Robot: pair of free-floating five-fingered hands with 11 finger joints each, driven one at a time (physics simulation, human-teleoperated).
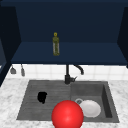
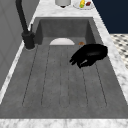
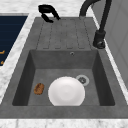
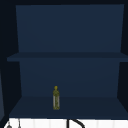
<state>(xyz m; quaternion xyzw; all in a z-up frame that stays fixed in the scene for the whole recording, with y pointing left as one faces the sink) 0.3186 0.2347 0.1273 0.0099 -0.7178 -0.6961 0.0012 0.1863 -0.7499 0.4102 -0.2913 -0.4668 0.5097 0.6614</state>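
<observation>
My left hand (image 1: 42, 97) hovers low over the ribbed draining board (image 1: 32, 100) to the left of the basin. In the left side view this hand (image 2: 90, 53) has its fingers relaxed and slightly bent, and it holds nothing. The right side view has the same hand (image 3: 47, 11) at the far end of the board. A white plate (image 1: 90, 108) (image 3: 66, 91) lies in the sink basin (image 3: 100, 75), beside the drain (image 3: 82, 79). A small brown lump (image 3: 39, 88) lies left of the plate. A red ball (image 1: 67, 115) sits large at the front edge.
A black faucet (image 1: 67, 77) (image 3: 100, 37) stands behind the sink. An olive bottle (image 1: 56, 44) (image 4: 56, 98) stands on the lower shelf of the dark blue cabinet. Two utensils (image 1: 17, 70) hang on the wall at left. A dish of food (image 2: 82, 3) rests on the marble counter.
</observation>
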